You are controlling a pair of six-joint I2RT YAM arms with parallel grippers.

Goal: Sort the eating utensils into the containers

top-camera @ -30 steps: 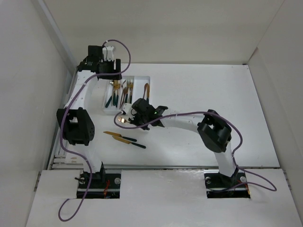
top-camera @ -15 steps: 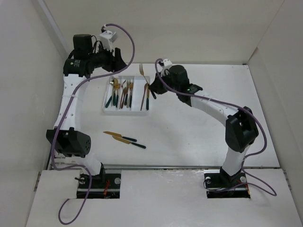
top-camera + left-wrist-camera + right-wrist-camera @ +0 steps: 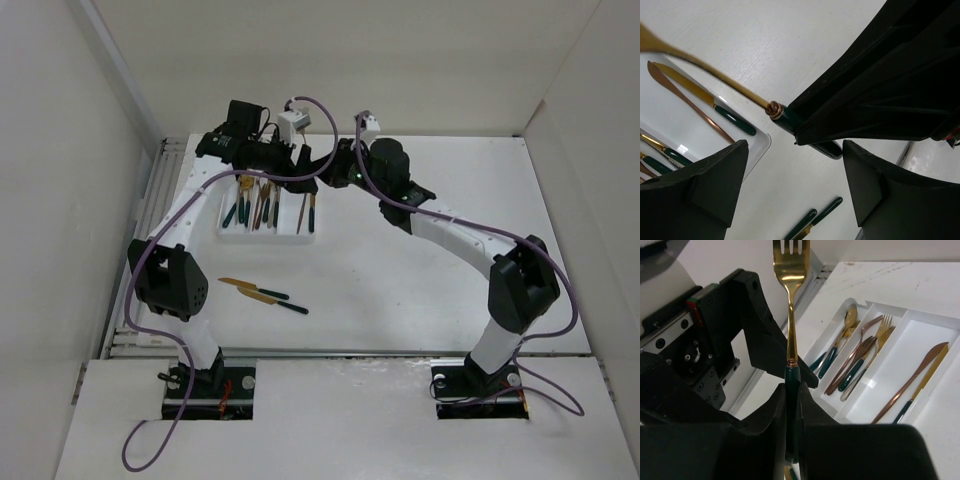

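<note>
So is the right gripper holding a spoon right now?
No, the right gripper is shut on a gold fork, its tines plainly visible.

Gold, green-handled fork held aloft by its handle, white three-compartment tray keeping spoons, forks and knives apart, two more knives loose on the surface near it

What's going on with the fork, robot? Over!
Right jaws shut on gold fork with dark green handle. Left jaws open, crowding it. Two green-handled utensils loose on table.
</note>
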